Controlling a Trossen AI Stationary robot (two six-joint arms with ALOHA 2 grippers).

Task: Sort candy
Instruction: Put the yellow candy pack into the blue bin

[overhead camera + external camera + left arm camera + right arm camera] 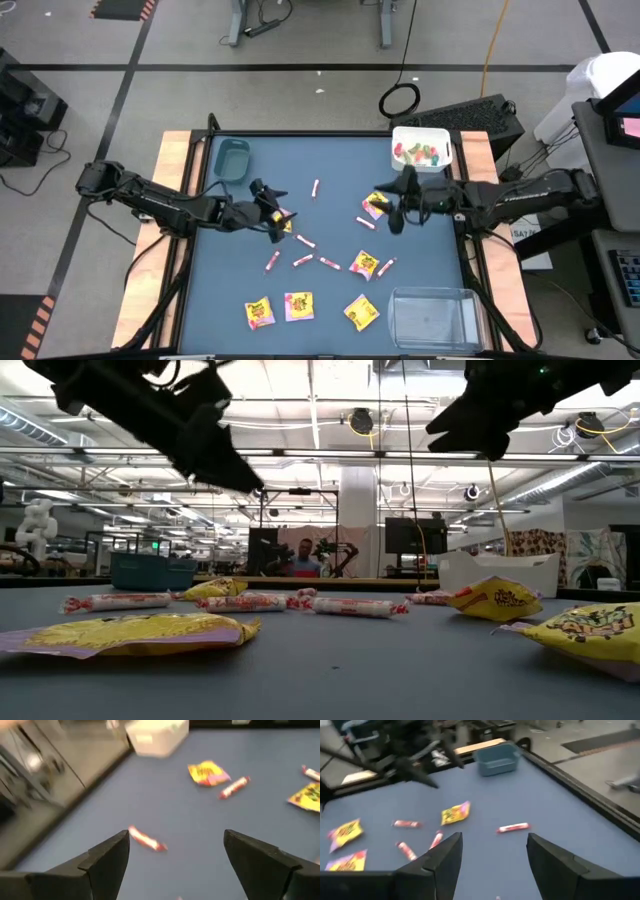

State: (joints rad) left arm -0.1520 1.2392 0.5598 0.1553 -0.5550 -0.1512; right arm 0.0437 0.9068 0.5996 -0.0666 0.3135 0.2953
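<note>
- Left gripper (pixel 275 217): released, flat dark fingers spread wide, empty.
- Right gripper (pixel 397 214): fingers parted, nothing between them.
- Crinkled square yellow candy packets (pixel 260 313) and thin sticks (pixel 329 263) scattered on the smooth blue table (pixel 340 160).

We are seeing the white bin (pixel 156 737) only as a blur far ahead of the left gripper's (pixel 175 854) jaws, and the picture's edge is cutting its top. We are not making out the print on the yellow packet (pixel 207 772) beyond those jaws. In the low view, both grippers are showing only as dark shapes cut by the upper edge.
</note>
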